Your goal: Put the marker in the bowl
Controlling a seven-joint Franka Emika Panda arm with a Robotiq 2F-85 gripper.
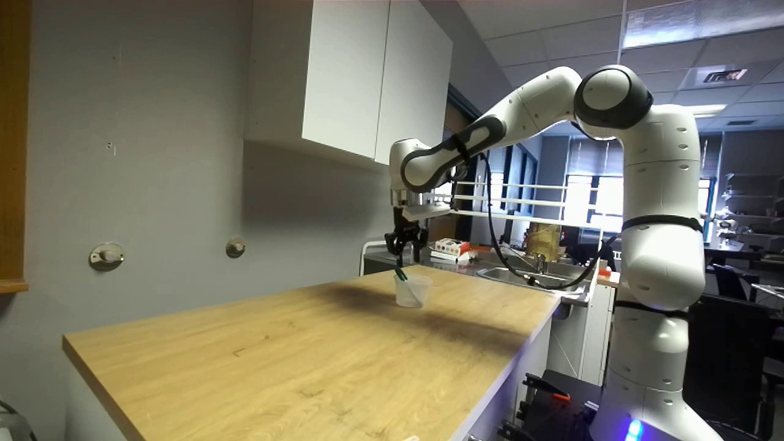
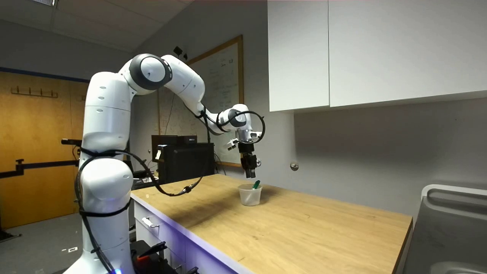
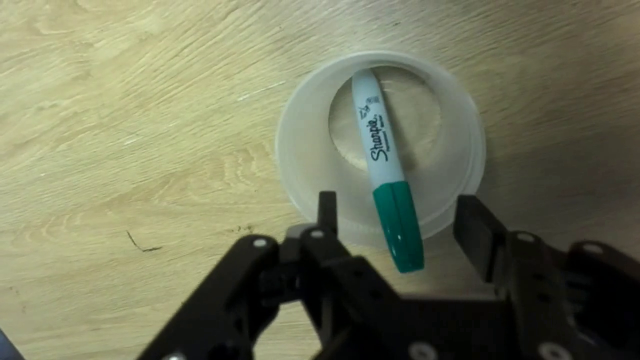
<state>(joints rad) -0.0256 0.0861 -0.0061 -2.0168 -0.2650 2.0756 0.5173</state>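
Marker in bowl, just below end effector

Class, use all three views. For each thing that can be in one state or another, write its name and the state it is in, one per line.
marker: capped, leaning, its cap end sticking out of the bowl
bowl: upright, lidless, holding the marker
gripper: open, above the bowl, holding nothing
wall cupboard doors: shut
base light: lit, blue
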